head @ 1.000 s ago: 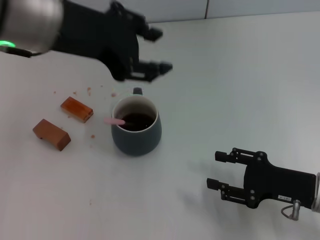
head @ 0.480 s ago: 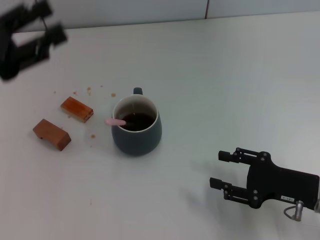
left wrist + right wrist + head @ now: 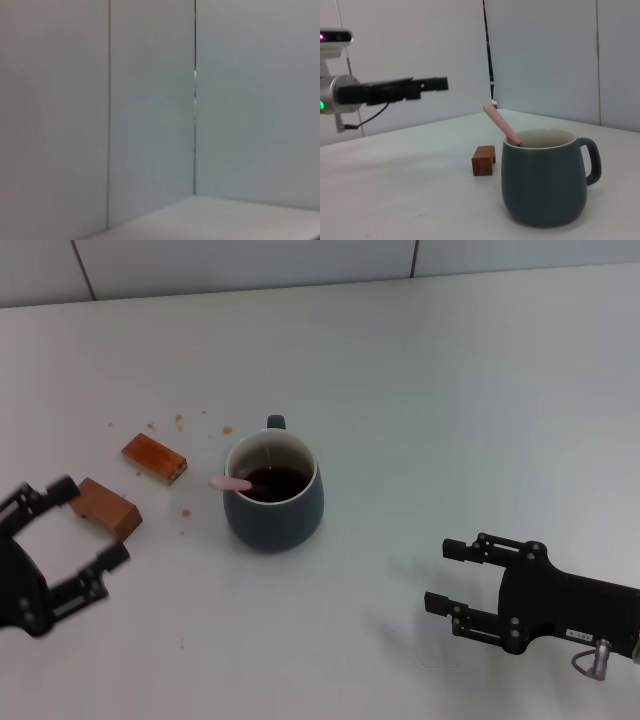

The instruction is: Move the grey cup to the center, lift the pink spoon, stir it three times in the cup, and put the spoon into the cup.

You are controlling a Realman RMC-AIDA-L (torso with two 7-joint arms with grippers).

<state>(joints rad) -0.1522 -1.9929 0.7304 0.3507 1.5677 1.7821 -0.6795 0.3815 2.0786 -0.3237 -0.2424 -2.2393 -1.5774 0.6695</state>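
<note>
The grey cup (image 3: 272,496) stands upright near the middle of the table with dark liquid inside. The pink spoon (image 3: 231,482) rests in it, its pale pink handle leaning over the left rim. In the right wrist view the cup (image 3: 543,178) and the slanted spoon handle (image 3: 500,124) show close up. My left gripper (image 3: 90,521) is open and empty at the front left, beside a brown block, well away from the cup. My right gripper (image 3: 442,575) is open and empty at the front right. The left wrist view shows mostly wall, with a strip of the table top.
Two brown rectangular blocks (image 3: 103,508) (image 3: 154,458) lie left of the cup, with small crumbs (image 3: 180,421) around them. One block (image 3: 483,160) shows in the right wrist view, with my left arm (image 3: 385,92) behind it. A white wall borders the table's far edge.
My left arm has left the space above and behind the cup, swung out to the far left, then come down to the front left. The cup, spoon and right gripper have hardly moved.
</note>
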